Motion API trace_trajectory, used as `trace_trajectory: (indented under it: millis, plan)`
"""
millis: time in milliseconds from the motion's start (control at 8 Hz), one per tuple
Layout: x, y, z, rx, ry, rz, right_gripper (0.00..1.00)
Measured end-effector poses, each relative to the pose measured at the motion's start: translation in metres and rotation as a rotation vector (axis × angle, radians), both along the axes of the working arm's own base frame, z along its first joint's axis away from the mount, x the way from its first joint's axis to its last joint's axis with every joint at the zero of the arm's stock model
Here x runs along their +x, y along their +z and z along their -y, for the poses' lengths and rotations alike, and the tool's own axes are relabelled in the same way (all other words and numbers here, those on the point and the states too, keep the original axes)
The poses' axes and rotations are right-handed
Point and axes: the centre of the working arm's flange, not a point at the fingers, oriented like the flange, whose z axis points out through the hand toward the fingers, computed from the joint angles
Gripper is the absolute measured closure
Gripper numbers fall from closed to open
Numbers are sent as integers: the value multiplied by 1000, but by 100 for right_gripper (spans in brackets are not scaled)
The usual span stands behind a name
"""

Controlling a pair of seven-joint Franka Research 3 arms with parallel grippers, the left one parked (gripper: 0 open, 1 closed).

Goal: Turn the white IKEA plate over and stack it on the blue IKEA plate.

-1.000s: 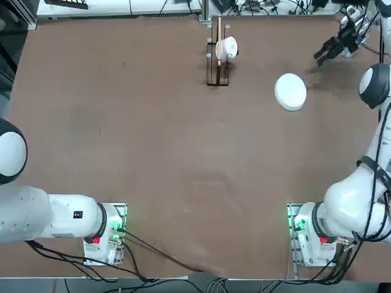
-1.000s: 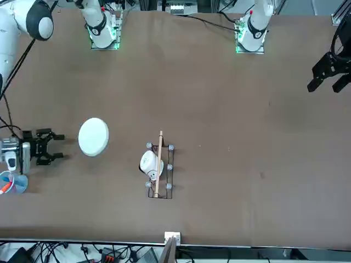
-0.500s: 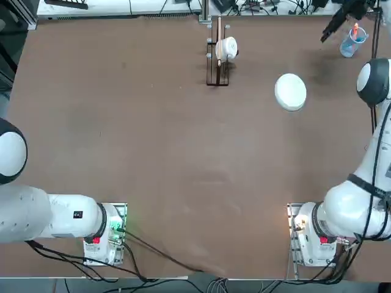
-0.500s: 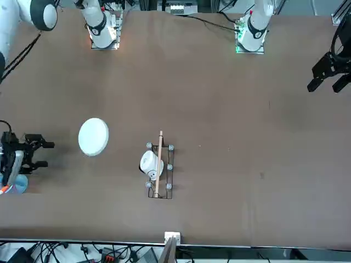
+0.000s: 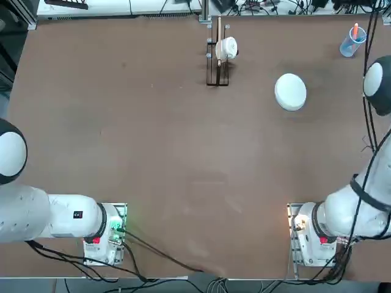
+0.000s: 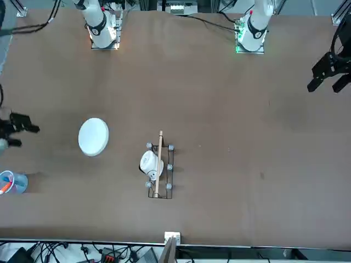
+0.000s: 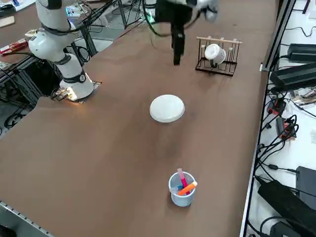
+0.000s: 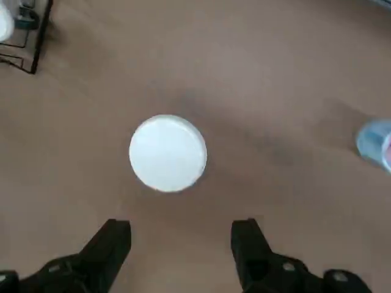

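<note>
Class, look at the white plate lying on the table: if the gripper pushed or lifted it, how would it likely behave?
The white plate looks rigid and thin-walled, so probably stiff and light. It lies flat and low on the bare table, so a push would likely slide it rather than tip it. Its smooth surface and low edge may make it slippery for the open right gripper.

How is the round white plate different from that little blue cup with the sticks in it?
The white plate is flat, wide and opaque; the blue cup is tall, narrow and see-through. The plate carries nothing, while the cup holds coloured sticks. The plate lies nearer the wooden rack; the cup stands by the table's edge. Both rest on the brown table, untouched.
</note>
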Motion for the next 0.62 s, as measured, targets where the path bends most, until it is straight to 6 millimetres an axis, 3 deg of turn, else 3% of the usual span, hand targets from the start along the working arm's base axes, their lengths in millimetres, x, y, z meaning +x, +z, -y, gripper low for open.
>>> trace_trajectory:
  millis: [125,250,375,625]
  plan:
    - [-14,19,-12,-45,-44,-11,0]
    - [-19,20,-20,-69,-61,-6,0]
    - [-16,0,-18,-75,-71,20,0]
    - [-10,-85,-11,-74,-80,110,0]
